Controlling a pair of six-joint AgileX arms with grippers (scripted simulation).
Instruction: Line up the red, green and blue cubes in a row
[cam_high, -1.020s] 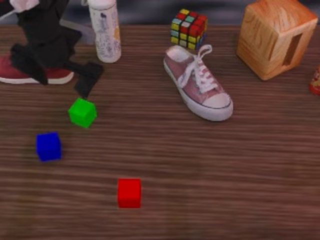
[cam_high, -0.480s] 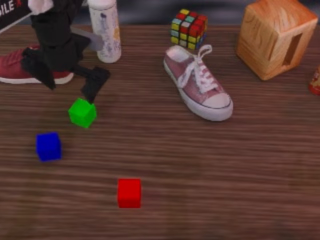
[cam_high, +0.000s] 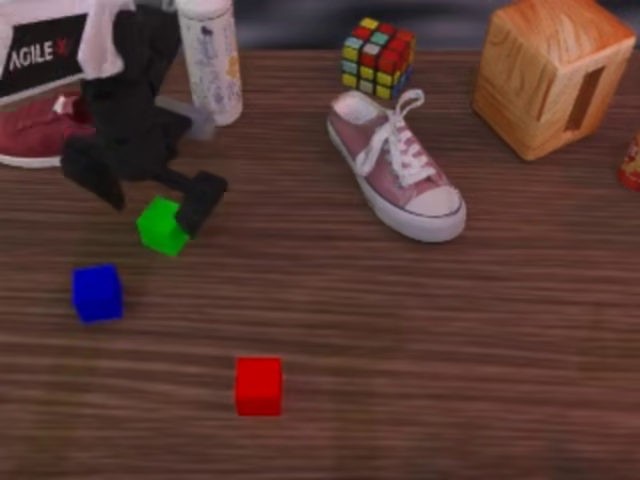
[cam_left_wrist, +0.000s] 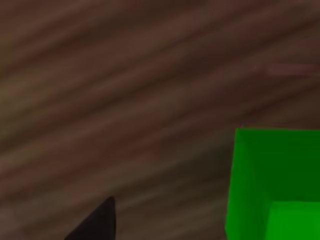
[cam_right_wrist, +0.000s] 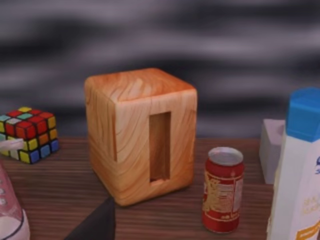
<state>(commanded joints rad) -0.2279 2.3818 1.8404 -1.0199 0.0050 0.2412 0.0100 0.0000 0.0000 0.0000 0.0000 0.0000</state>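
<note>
Over the green cube (cam_high: 160, 226), left gripper (cam_high: 150, 196) spread wide; red can (cam_right_wrist: 222, 189) only partly visible from above.

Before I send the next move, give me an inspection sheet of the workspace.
Surface: dark wood-grain table.
Job's things: green cube, blue cube, red cube, apart, not in a row.
Clutter: pink sneaker, dark red shoe, white bottle, puzzle cube, wooden slotted box, red can, blue-capped bottle.
Grippers: left gripper open, straddling green cube; right partly seen.
Cables: nothing seen.
Surroundings: dark backdrop.
</note>
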